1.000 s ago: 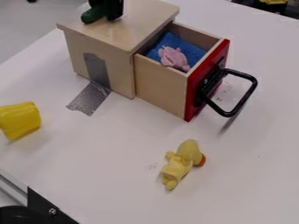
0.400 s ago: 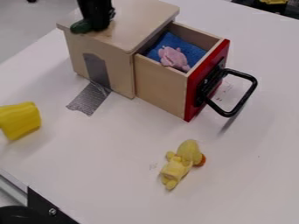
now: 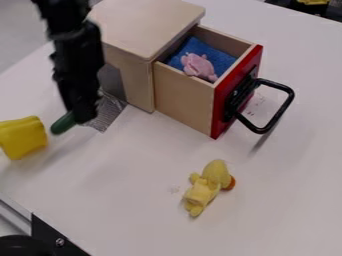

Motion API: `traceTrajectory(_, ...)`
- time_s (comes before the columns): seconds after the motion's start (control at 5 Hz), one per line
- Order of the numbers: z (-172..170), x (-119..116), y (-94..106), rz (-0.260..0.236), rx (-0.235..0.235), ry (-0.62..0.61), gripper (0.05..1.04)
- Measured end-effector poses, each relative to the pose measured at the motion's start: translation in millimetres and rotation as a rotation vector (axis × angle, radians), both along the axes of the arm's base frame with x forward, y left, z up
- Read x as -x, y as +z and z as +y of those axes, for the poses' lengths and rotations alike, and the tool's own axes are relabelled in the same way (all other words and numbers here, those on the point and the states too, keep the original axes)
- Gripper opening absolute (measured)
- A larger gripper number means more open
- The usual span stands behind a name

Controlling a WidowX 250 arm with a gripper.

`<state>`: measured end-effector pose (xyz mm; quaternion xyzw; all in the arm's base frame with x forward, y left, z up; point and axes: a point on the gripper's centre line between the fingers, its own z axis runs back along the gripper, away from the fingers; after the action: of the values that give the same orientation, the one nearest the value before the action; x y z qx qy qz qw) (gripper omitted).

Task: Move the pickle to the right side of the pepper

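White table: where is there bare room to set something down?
Two patches: right of the duck, below the black handle, and between the duck and yellow pepper. It's crowded where pepper, pickle, gripper and wooden box bunch together.

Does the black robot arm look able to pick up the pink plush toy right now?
Probably not: the black gripper seems occupied with the elongated green pickle. The open wooden drawer otherwise leaves the pink plush toy uncovered from above.

Black arm [image 3: 69, 47] — in from upper left | claw [image 3: 83, 119] — pointing down, clamped
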<state>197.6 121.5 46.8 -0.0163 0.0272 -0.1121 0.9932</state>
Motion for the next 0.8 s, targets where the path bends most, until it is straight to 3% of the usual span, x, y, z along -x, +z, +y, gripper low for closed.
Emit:
traceTrajectory(0.2,-6,33,-22.0,0.026,0.012,-0.008,0.33)
traceTrajectory(0.4,-6,42,-44.9,0.031,0.018,0.009,0.33)
traceTrajectory(0.6,-5,40,-47.7,0.003,0.002,-0.014,0.369)
traceTrajectory(0.8,-7,37,-41.6,-0.019,-0.008,-0.027,0.68)
